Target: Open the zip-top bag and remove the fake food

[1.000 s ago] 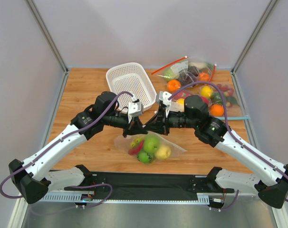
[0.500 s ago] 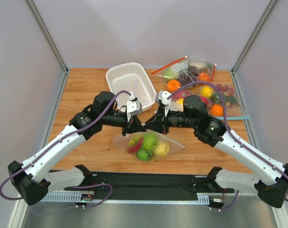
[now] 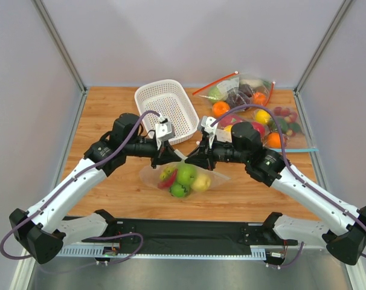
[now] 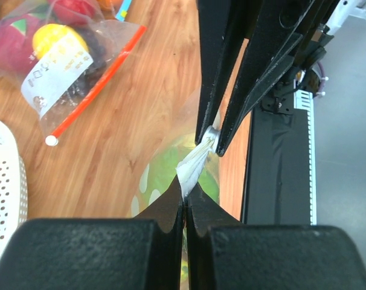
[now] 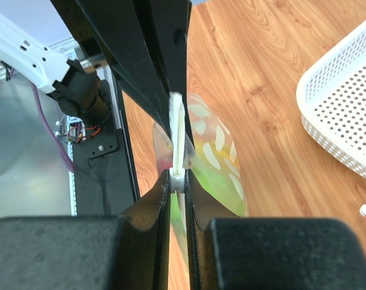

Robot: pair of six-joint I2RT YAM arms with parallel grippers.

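The zip-top bag (image 3: 214,179) is at the front middle of the table (image 3: 104,109), its body bulging toward the arm bases and its top edge drawn up between the 2 grippers. Inside it the fake food (image 3: 186,175) is bunched together: a green apple, a small striped green watermelon, a yellowish round fruit to their right, a thin red chili and a bit of yellow at the left. The pieces overlap, so the banana's shape is hard to read.

The left gripper (image 4: 184,192) is pressed together on a thin fold of the bag's rim, with white plastic squeezed between its tips. The right gripper (image 5: 178,176) is likewise clamped on the rim, a pale strip of plastic standing up out of its closed fingers. In the left wrist view the 2 sets of fingertips are close, joined by a short twisted band of bag. Whether the zip is parted there cannot be told, nor whether the bag's bottom is on the wood or just off it. Each wrist view shows only a dotted, green-tinted slice of the bag behind the fingers.

Behind the grippers the white basket (image 3: 168,109) sits tilted on the table, with nothing in it. At the right lie 3 undotted bags, 2 with red zip strips, one of these holding dark grapes and oranges, one with a blue zip strip (image 3: 304,149) holding orange, yellow and red fruit, partly hidden by the right arm.
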